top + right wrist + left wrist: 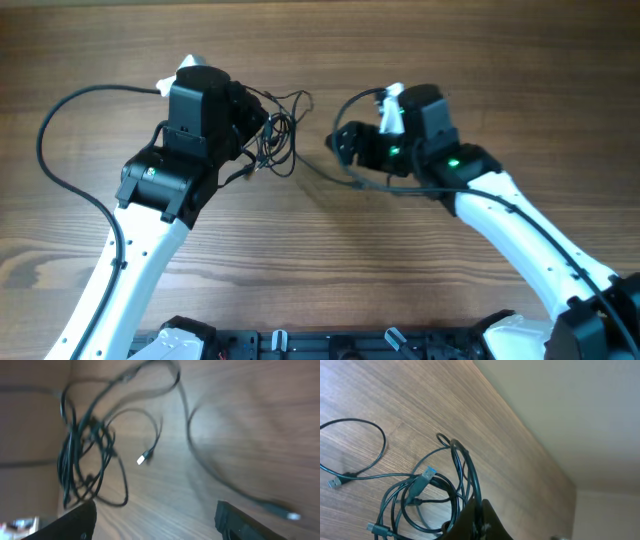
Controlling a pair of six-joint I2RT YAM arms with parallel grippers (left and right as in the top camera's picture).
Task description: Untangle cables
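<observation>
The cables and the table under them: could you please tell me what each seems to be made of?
Cables: flexible dark plastic or rubber sheath, faintly glossy, coiling freely. One plug: seemingly metal tip, blue insert. Table: matt wood or wood-grain laminate, grain lines visible; which, I cannot tell.

cables (283, 128) heaped at centre, open table (320, 40) toward the far edge

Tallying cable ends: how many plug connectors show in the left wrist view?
3: a plug at far left, a blue-tipped plug amid the cables, a small plug near the bottom edge. More may be hidden.
</observation>
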